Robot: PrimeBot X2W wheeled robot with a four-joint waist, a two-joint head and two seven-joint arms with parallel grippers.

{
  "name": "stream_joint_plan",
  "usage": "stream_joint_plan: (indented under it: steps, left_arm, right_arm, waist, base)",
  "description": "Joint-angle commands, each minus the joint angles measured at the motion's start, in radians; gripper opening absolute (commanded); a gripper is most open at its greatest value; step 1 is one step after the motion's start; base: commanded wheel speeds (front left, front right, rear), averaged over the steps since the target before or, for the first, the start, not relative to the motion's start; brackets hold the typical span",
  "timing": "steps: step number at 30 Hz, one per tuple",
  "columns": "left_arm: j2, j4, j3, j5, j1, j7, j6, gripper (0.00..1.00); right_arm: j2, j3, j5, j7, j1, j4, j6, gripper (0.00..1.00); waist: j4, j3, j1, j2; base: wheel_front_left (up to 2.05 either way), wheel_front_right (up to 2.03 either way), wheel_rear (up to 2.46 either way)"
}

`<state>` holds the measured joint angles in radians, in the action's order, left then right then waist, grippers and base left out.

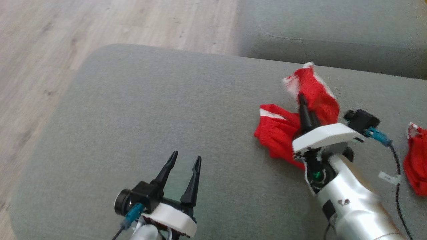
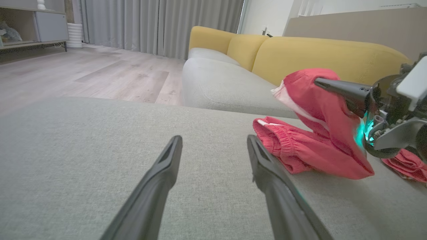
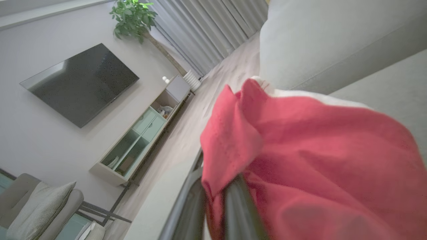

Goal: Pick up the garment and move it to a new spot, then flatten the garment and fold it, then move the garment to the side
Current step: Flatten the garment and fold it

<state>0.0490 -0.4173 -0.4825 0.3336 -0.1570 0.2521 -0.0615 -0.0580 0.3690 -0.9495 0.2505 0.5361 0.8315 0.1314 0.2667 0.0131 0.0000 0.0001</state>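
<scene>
The garment (image 1: 293, 113) is a pair of red shorts with white trim, crumpled at the right of the grey cushion (image 1: 150, 110). My right gripper (image 1: 302, 98) is shut on the garment and holds one part of it raised above the cushion, while the elastic waistband end lies on the fabric. From the left wrist, the garment (image 2: 317, 133) drapes down from the right gripper (image 2: 318, 82). Red cloth (image 3: 317, 160) covers the right fingers (image 3: 238, 206) up close. My left gripper (image 1: 186, 159) stands open over bare cushion at the lower left, well apart from the garment.
A second red cloth (image 1: 415, 160) lies at the cushion's right edge. Wooden floor (image 1: 40, 50) runs along the left and far side. A grey sofa seat (image 1: 333, 30) with yellow backrests (image 2: 327, 53) sits behind. A TV (image 3: 80, 83) and cabinet (image 3: 140, 133) line the wall.
</scene>
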Motion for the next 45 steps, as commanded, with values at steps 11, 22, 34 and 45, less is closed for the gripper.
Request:
stream_joint_plan:
  steps: [11,22,34,45]
  left_arm:
    - [0.012,0.033,0.016,0.004,-0.027,0.005,0.006,1.00]
    - [0.015,0.043,0.017,0.018,-0.023,0.006,0.022,1.00]
    - [0.037,0.088,0.087,0.031,-0.028,0.009,0.051,1.00]
    - [0.045,0.140,0.194,0.022,0.008,0.010,0.052,1.00]
  right_arm:
    - [0.008,0.291,-0.031,0.011,0.028,0.033,-0.001,0.00]
    - [0.008,0.481,0.096,0.010,0.042,0.098,-0.001,1.00]
    - [-0.009,-0.009,0.550,0.011,-0.085,-0.190,-0.001,1.00]
    - [0.007,-0.303,0.719,0.011,-0.372,-0.442,-0.001,1.00]
  waist:
    - [0.090,0.006,0.0000,-0.0001]
    - [0.019,-0.003,0.0000,-0.0001]
    - [-0.140,-0.037,0.0000,-0.0001]
    - [-0.221,-0.036,0.0000,-0.0001]
  base:
    - [0.00,0.00,0.00]
    - [0.00,0.00,0.00]
    - [0.00,0.00,0.00]
    - [0.00,0.00,0.00]
